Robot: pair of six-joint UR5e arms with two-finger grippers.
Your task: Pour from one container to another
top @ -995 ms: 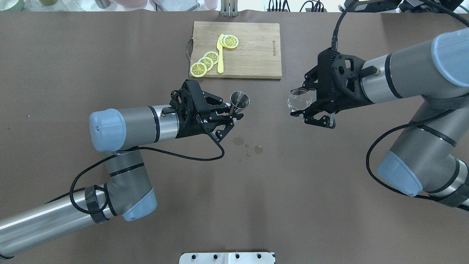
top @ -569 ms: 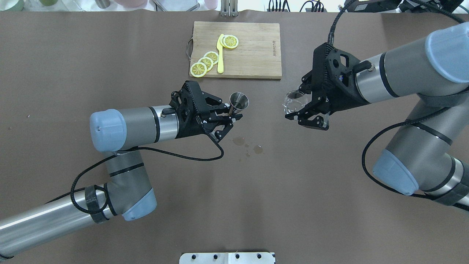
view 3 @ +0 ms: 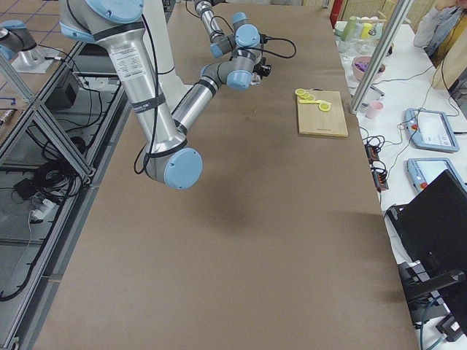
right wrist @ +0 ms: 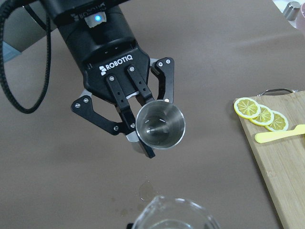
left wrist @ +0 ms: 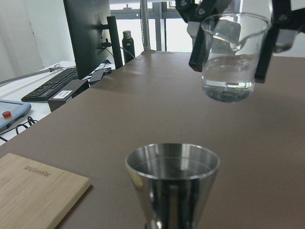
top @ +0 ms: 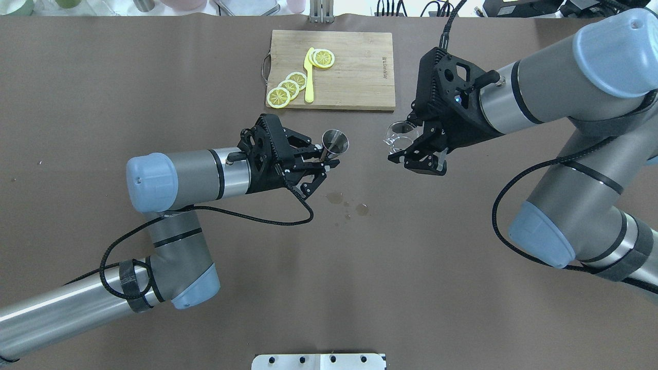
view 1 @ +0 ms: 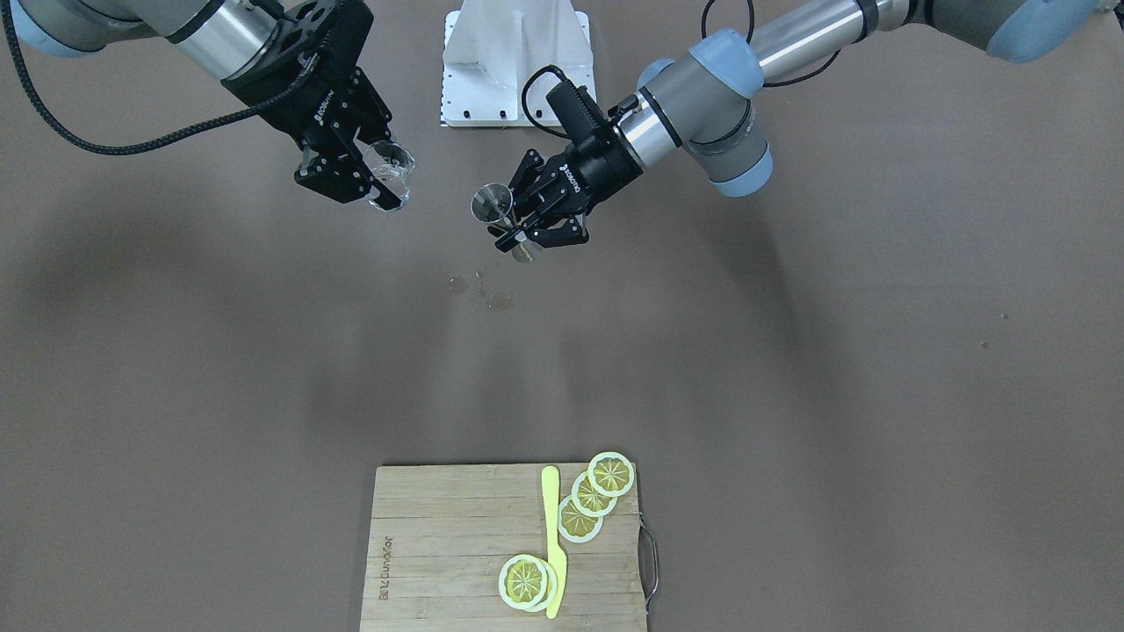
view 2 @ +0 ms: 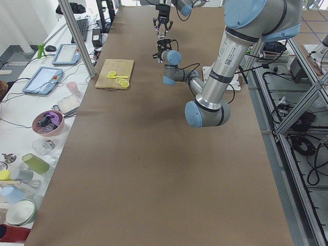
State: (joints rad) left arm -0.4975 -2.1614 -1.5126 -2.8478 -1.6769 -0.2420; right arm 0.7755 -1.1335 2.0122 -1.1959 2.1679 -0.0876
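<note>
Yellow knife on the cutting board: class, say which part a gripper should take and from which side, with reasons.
Take the yellow knife at its end nearest the robot, straight down from above, jaws closing across its narrow width. It lies flat on the cutting board, and its far end sits against lemon slices, while the near end has bare board either side.

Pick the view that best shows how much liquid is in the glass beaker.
Left wrist-mounted: the beaker, between black fingers, is side-on, with clear liquid low in its base. Right wrist-mounted catches only its rim, below the jigger. Overhead and front-facing show it small, from above; the side views, barely at all.
</note>
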